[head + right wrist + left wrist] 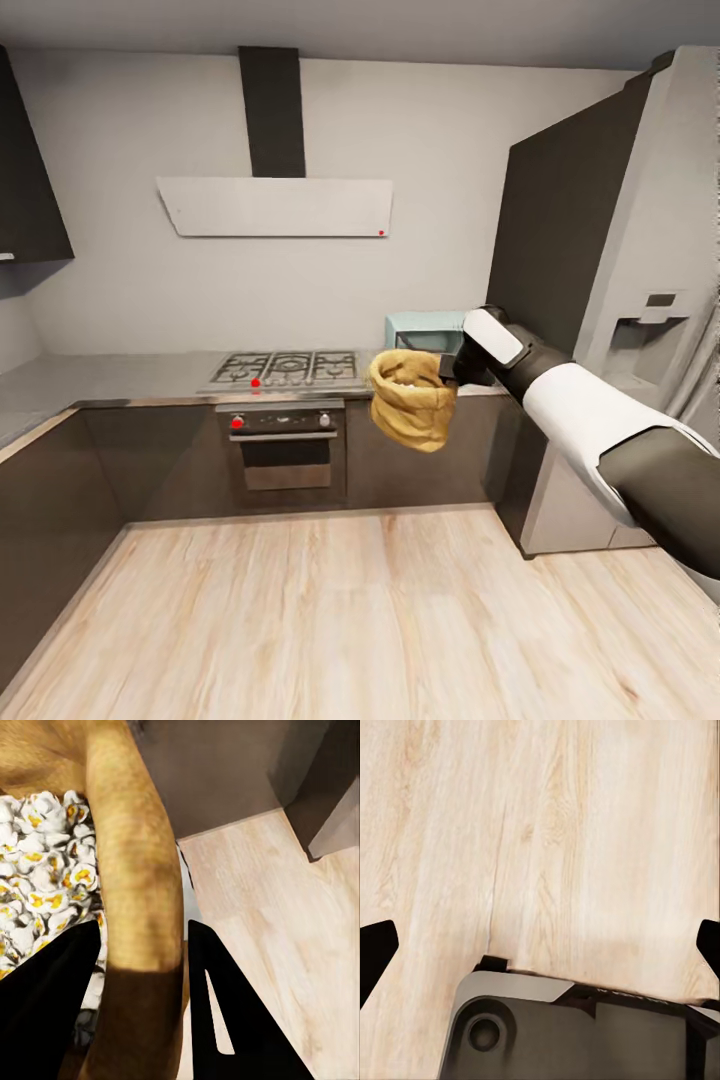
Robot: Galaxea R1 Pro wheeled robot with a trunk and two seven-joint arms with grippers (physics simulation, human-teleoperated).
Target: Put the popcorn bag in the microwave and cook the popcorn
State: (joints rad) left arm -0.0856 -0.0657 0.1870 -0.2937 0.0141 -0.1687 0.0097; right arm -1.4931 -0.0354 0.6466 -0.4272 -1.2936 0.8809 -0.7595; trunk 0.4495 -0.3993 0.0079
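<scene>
Right gripper (448, 368) pinches the bag's (412, 400) rim; bag hangs roughly upright, mouth tipped up-left, popcorn (41, 881) inside. Left gripper (540, 945) spread wide.

The right gripper (447, 368), clamped on the popcorn bag (411, 399), hangs over open floor (330, 610). Beyond it stand the countertop (120, 378) and microwave (425, 329); the fridge (600, 250) crowds its right.

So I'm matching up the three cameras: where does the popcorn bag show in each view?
Head view: the popcorn bag hangs mid-frame, held up by the right gripper in front of the dark cabinets.
Right wrist view: the bag's rolled rim runs between the fingers, white popcorn inside.
Left wrist view: not in it.
Shared landmark: the pale wooden floor.
</scene>
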